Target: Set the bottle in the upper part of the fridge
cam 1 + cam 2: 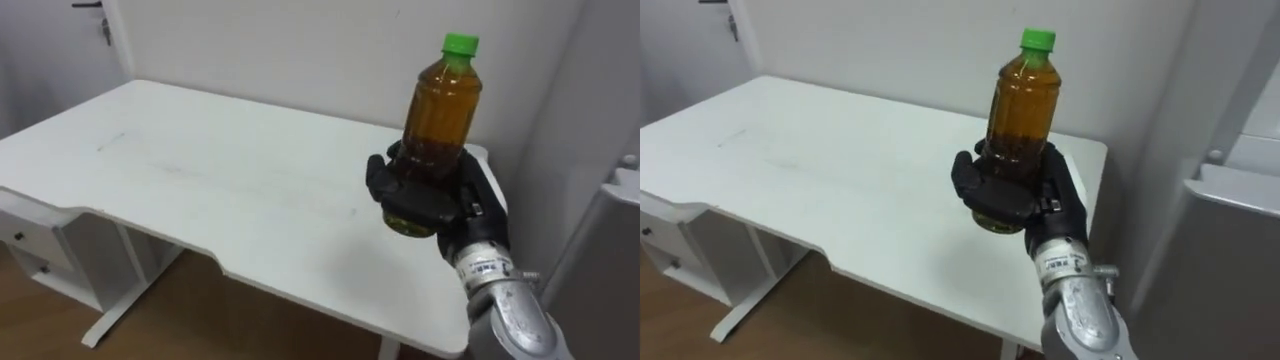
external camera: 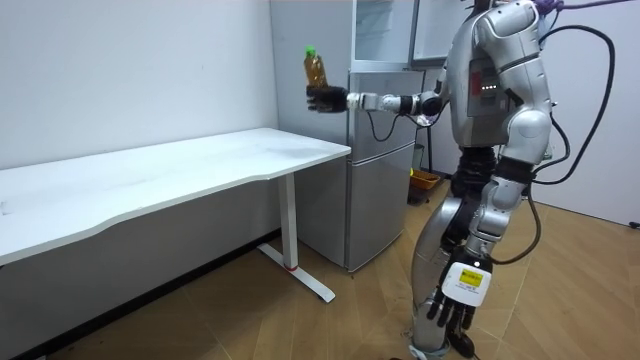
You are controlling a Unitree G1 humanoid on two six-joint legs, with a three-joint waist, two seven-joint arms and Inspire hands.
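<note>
The bottle (image 1: 442, 110) is held upright above the table (image 1: 200, 170) by the right hand (image 1: 412, 200), curled round its base only, so it could be tipped if swung quickly toward the fridge (image 2: 380, 170); the left hand (image 2: 455, 318) hangs relaxed.

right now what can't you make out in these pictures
Bottle, lower part: wrapped by the right hand, both eye views.
Fridge, upper compartment: cut off by the room view's top edge; door open or shut, unclear.
Fridge in the eye views: cut off by the right edge.
Left hand, hanging by the leg: out of frame, both eye views.
</note>
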